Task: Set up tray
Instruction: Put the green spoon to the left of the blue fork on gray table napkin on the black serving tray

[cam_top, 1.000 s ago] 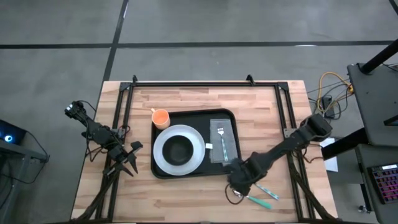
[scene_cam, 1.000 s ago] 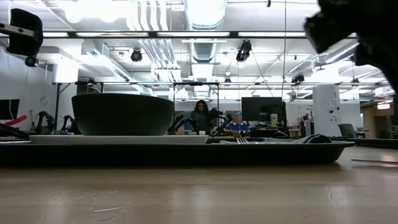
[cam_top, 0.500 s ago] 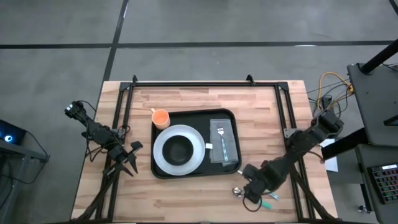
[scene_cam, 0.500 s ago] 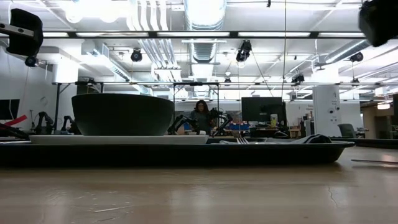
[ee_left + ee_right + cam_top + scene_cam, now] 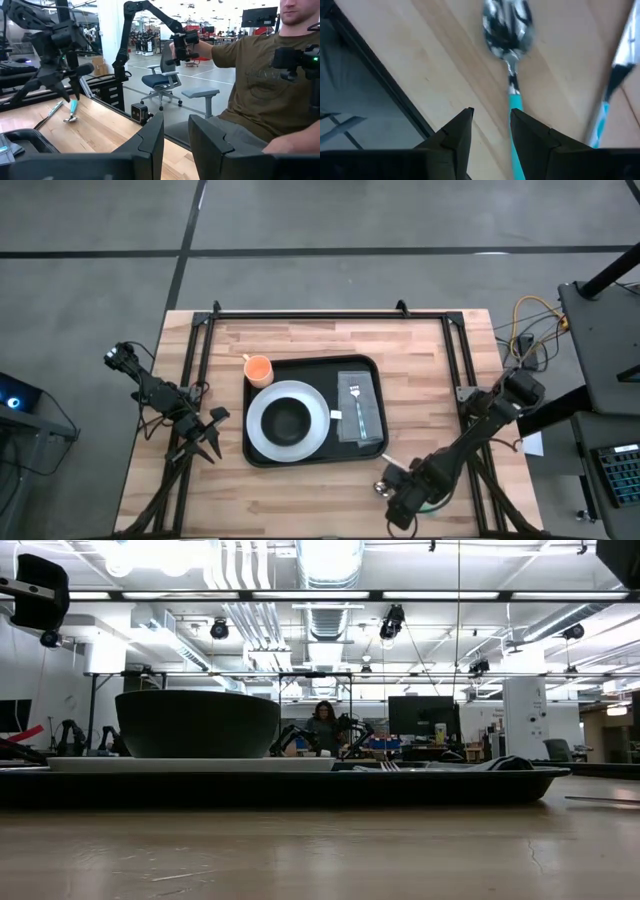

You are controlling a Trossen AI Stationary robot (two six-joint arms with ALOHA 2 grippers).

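I have the wooden table (image 5: 330, 340) under both arms, and on it the tray (image 5: 375, 370) lies flat, between my two grippers, up-table and to the left of the right gripper and well apart from it. Inside the tray, the white plate (image 5: 262, 430) with the dark bowl (image 5: 286, 418) on it fills the half farther from my right gripper, and the grey napkin (image 5: 368, 408) with a fork (image 5: 357, 406) laid on it fills the half nearer to it. An orange cup (image 5: 258, 368) stands at the tray's far left corner, at its rim. My right gripper (image 5: 405, 498) hangs low over the bare wood at the table's front edge, fingers (image 5: 455, 137) spread with a gap, pinching nothing. Directly ahead of those fingers lies a spoon (image 5: 510, 35) with a teal handle, and just beside it a second teal-handled utensil (image 5: 615, 85). My left gripper (image 5: 205, 438) waits off the tray's left side, fingers (image 5: 150, 145) parted a little with nothing between them; past it sits a person (image 5: 255, 85) in an olive shirt.
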